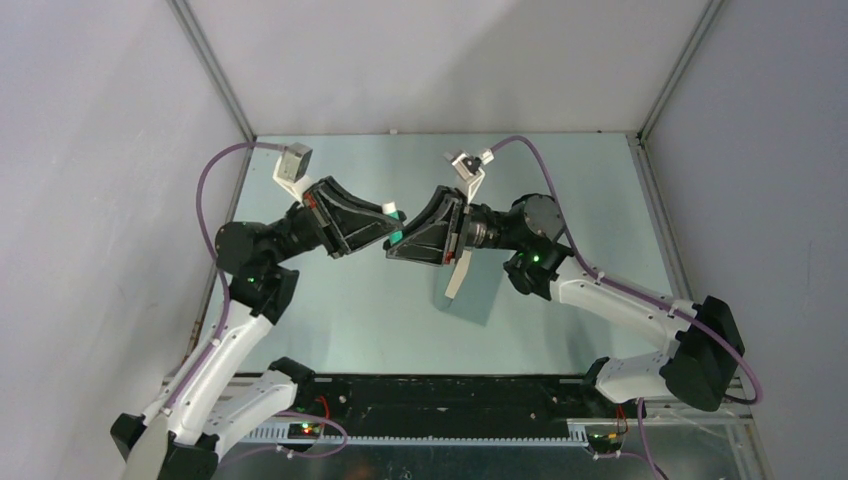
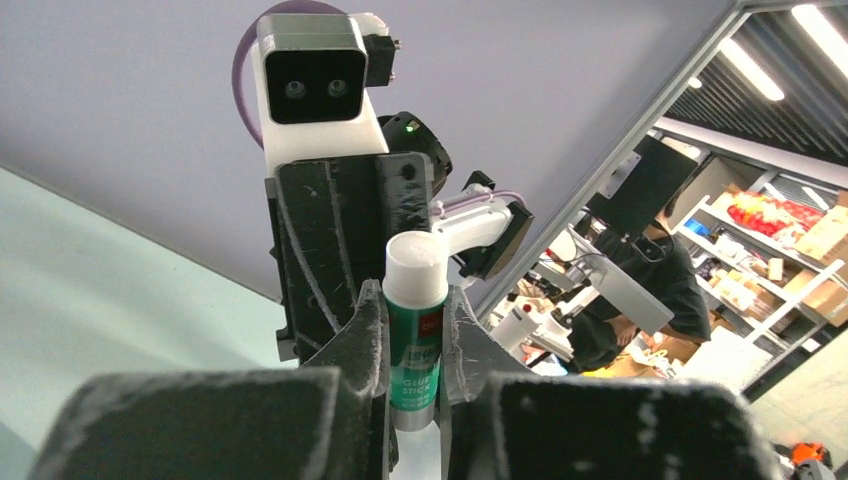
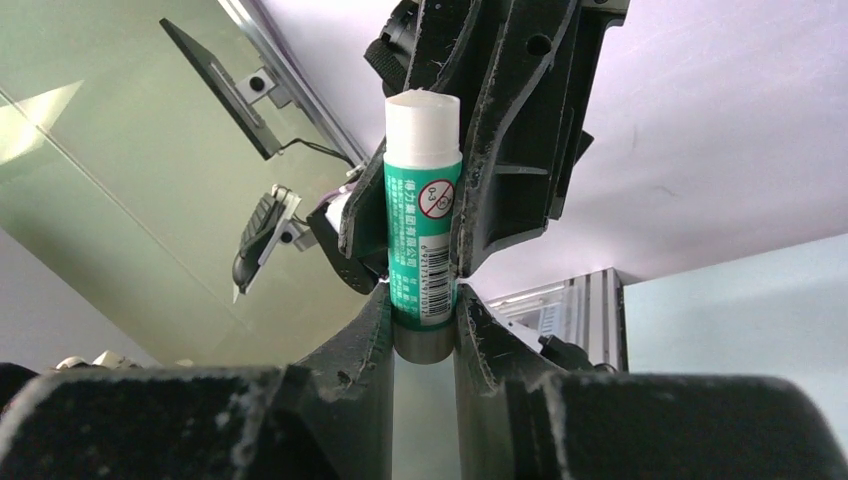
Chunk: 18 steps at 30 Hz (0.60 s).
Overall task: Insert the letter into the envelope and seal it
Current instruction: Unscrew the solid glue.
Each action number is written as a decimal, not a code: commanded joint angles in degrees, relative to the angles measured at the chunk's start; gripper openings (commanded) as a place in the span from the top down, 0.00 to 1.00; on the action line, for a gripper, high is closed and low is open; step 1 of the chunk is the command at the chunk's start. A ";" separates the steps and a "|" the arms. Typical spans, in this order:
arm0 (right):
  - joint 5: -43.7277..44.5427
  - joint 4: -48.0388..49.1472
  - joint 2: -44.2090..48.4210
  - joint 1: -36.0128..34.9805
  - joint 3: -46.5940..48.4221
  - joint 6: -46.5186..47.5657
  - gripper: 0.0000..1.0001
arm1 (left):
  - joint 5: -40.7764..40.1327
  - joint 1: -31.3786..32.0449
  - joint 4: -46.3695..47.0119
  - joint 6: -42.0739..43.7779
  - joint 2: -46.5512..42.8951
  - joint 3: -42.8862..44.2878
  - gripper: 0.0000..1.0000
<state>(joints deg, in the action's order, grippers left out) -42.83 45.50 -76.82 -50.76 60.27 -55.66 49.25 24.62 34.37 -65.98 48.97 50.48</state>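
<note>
Pale table (image 1: 330,310) carries the envelope (image 1: 482,297), letter (image 1: 457,278) apparently tucked inside, while left gripper (image 2: 413,350) clamps the glue stick and right gripper (image 3: 423,340) opens around it, sealing not yet done.

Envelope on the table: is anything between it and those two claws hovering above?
Nothing visible blocks the way down, but both are busy: the left gripper is shut on one glue stick and the right gripper is opening around it, in the air left of the envelope. A tan strip, probably the letter, lies at its left edge.
</note>
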 commanded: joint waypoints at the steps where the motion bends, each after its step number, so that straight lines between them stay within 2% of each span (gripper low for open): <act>1: 1.20 -2.30 1.22 0.14 2.21 1.35 0.64 | -0.05 0.35 -2.00 2.62 -1.66 1.40 1.00; 3: 3.33 -9.33 3.65 0.08 2.20 5.41 0.48 | -1.06 0.34 -4.99 4.67 -2.36 1.84 1.00; 5: 8.13 -17.31 7.01 -0.69 1.73 11.28 0.41 | -1.65 0.28 -6.64 5.69 -2.75 2.20 1.00; 8: 18.91 -27.50 11.44 -2.83 1.17 20.02 0.39 | -2.21 0.07 -7.12 5.94 -2.84 2.32 1.00; 11: 32.23 -31.10 15.14 -8.22 0.60 25.95 0.38 | -2.96 -0.08 -7.12 5.87 -2.85 2.18 1.00; 13: 36.93 -31.04 15.80 -11.31 0.40 28.48 0.37 | -3.32 -0.22 -7.37 5.87 -2.74 2.14 1.00; 18: 38.58 -29.29 14.37 -14.29 0.98 29.79 0.37 | -3.69 -0.34 -7.58 5.74 -2.94 2.11 1.00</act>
<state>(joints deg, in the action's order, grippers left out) -11.35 17.78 -60.64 -63.75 60.31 -30.48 46.63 24.58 26.61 -61.41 46.81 50.48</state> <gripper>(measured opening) 0.629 0.146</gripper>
